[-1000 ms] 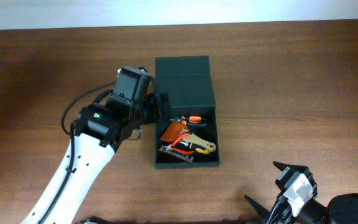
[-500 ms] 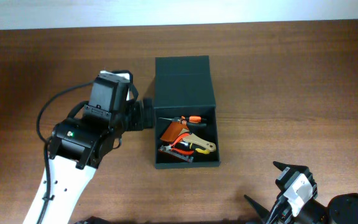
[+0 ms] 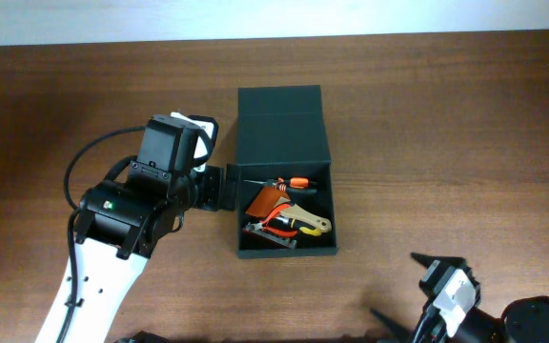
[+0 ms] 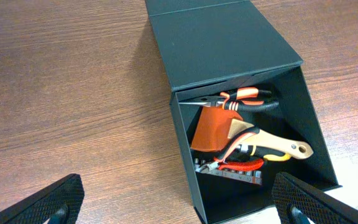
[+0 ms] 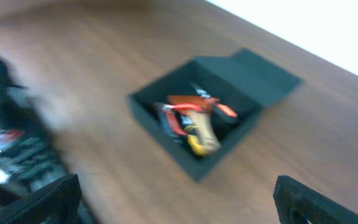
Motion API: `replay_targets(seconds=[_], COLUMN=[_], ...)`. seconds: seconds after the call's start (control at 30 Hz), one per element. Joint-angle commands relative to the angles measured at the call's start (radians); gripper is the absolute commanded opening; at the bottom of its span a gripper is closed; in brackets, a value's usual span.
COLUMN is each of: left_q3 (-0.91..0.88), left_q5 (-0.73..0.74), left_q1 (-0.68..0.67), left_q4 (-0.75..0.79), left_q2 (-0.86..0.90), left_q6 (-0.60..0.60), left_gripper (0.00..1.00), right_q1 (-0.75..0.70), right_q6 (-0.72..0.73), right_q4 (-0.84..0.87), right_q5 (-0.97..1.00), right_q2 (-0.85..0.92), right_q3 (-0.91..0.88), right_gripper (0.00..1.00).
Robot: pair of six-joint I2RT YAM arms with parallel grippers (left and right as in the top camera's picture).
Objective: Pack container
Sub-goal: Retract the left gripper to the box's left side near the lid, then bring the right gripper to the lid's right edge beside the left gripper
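Note:
The container (image 3: 282, 133) is a dark green-black box at mid-table. Its flap lid is folded back flat behind it and the whole box is open. Inside lie orange-handled pliers (image 4: 247, 96), an orange pouch (image 4: 213, 127), a wooden-handled tool (image 4: 272, 142) and a red-handled tool (image 4: 244, 165). My left gripper (image 3: 219, 188) is open and empty, just outside the container's left wall (image 4: 182, 155); in its wrist view (image 4: 179, 208) the jaws stand wide apart. My right gripper (image 3: 398, 286) is open and empty near the front right edge, away from the container (image 5: 253, 78), and its wrist view (image 5: 179, 202) is blurred.
The brown wooden table (image 3: 446, 114) surrounds the container. A white wall strip (image 3: 255, 19) runs along the far edge. The left arm's white link (image 3: 93, 286) crosses the front left of the table.
My left gripper has pulled back leftward from the container's lid to beside its left wall. My right gripper has shifted slightly, and its view is blurred by motion.

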Motion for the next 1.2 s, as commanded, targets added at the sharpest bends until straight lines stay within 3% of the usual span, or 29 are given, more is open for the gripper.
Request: replay_targets(seconds=[0.0, 0.17, 0.3, 0.6, 0.73, 0.8, 0.83, 0.87, 0.9, 0.97, 1.0, 1.07, 1.17], left_q3=[-0.003, -0.003, 0.0, 0.026, 0.026, 0.026, 0.026, 0.026, 0.026, 0.026, 0.026, 0.026, 0.026], left_q5=[0.022, 0.14, 0.259, 0.315, 0.373, 0.379, 0.379, 0.378, 0.377, 0.359, 0.349, 0.337, 0.338], left_q1=[0.0, 0.0, 0.004, 0.145, 0.237, 0.272, 0.285, 0.293, 0.3, 0.308, 0.312, 0.318, 0.337], left_q4=[0.006, 0.01, 0.035, 0.138, 0.209, 0.227, 0.234, 0.242, 0.257, 0.291, 0.307, 0.344, 0.378], left_q2=[-0.002, -0.002, -0.002, 0.002, 0.025, 0.044, 0.056, 0.067, 0.082, 0.11, 0.125, 0.161, 0.225], left_q6=[0.032, 0.033, 0.009, -0.103, -0.102, -0.102, -0.102, -0.099, -0.088, -0.084, -0.084, -0.085, -0.135], left_gripper=[0.99, 0.99, 0.99, 0.99, 0.99, 0.93, 0.82, 0.7, 0.52, 0.19, 0.04, 0.02, 0.02], right_q1=[0.002, 0.002, 0.002, 0.002, 0.002, 0.002, 0.001, -0.004, -0.014, -0.044, -0.066, -0.119, -0.208], right_q6=[0.058, 0.058, 0.132, 0.128, -0.006, -0.05, -0.07, -0.084, -0.085, -0.079, -0.064, -0.002, 0.081], right_q4=[0.009, 0.125, 0.166, 0.029, 0.014, 0.017, 0.018, 0.019, 0.024, 0.037, 0.047, 0.072, 0.085], right_q5=[-0.204, -0.144, -0.077, 0.142, 0.156, 0.156, 0.156, 0.157, 0.164, 0.167, 0.166, 0.166, 0.124], right_q2=[-0.008, 0.002, 0.109, 0.668, 0.901, 0.996, 1.046, 1.085, 1.126, 1.191, 1.219, 1.269, 1.33], right_q3=[0.0, -0.005, 0.048, 0.438, 0.623, 0.696, 0.733, 0.761, 0.788, 0.818, 0.825, 0.827, 0.827], right_gripper=[0.99, 0.99, 0.99, 0.99, 0.99, 0.99, 0.99, 0.81, 0.47, 0.14, 0.1, 0.04, 0.04])
